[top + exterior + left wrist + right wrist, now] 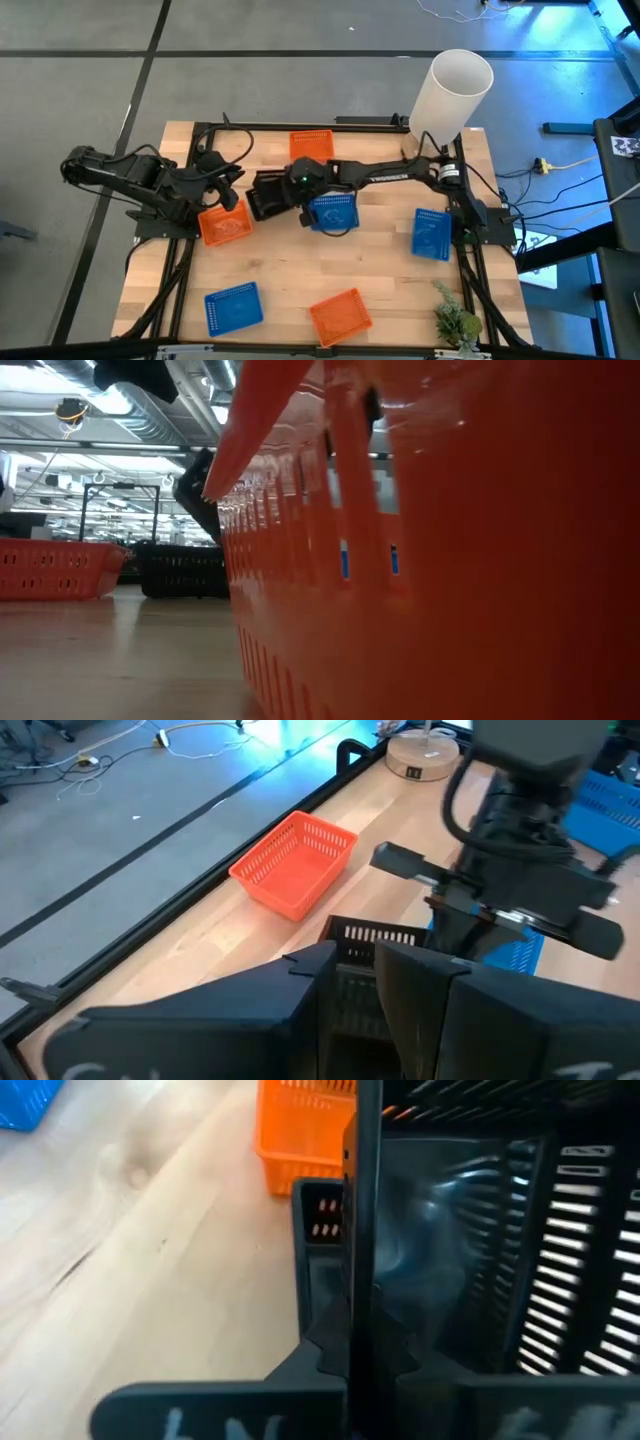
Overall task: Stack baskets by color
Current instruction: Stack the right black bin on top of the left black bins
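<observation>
My right gripper (280,192) reaches in from the table's right and is shut on a black basket (258,200) at mid-table. A blue basket (333,212) lies under that arm. My left gripper (232,190) stands just left of the black basket (366,936), its fingers slightly apart and touching nothing that I can see. An orange basket (225,226) rests on the table just nearer than it. In the low view the black basket (180,570) is in the air, above a second black basket that sits on the table. My right gripper pinches one side wall of the black basket at its rim (358,1200), with one finger inside the basket and one outside. The fingers slant down from the table's right side. The basket is tilted, held up over the other black basket.
Another orange basket (312,146) sits at the far edge. There is a blue basket (432,234) at the right and a blue one (232,307) and an orange one (340,316) near the front. A tall white cylinder (452,90) stands at the far right corner, a small plant (455,320) at the near right.
</observation>
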You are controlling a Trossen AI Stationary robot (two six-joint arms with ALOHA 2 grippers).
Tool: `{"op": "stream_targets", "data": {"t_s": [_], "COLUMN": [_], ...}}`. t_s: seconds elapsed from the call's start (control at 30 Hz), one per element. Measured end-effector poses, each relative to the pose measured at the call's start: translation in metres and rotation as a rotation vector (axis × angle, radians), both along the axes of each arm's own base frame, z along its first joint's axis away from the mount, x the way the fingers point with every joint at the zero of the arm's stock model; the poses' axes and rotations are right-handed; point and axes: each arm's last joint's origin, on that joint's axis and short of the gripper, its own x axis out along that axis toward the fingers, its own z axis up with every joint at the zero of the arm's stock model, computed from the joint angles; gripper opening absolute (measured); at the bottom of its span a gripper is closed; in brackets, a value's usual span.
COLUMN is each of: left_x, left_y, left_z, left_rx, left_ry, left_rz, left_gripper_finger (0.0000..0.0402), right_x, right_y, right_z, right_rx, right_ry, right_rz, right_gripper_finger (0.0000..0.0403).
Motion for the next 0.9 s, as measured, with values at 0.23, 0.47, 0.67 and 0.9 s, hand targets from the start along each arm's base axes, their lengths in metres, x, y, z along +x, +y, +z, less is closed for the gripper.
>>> {"op": "stream_targets", "data": {"t_s": [0.23, 0.47, 0.67, 0.9], "left_x": [0.0, -0.001, -0.001, -0.001], "left_y": [0.0, 0.0, 0.0, 0.0], "left_z": [0.0, -0.001, -0.001, -0.001], "left_rx": [0.0, 0.003, -0.001, -0.001], "left_ry": [0.002, 0.018, 0.019, 0.019], "left_rz": [-0.001, -0.002, -0.007, -0.007], "left_gripper_finger": [0.0067, 0.0066, 0.0067, 0.0066], "right_x": [-0.011, -0.021, -0.022, -0.02], "right_y": [-0.008, -0.006, -0.007, -0.006], "right_z": [-0.011, -0.014, -0.016, -0.013], "right_rx": [0.039, 0.038, 0.065, 0.066], "right_ry": [0.158, 0.278, 0.298, 0.299], "right_rz": [-0.031, -0.035, -0.082, -0.084], "right_gripper_finger": [0.0, 0.0, 0.0019, 0.0074]}}
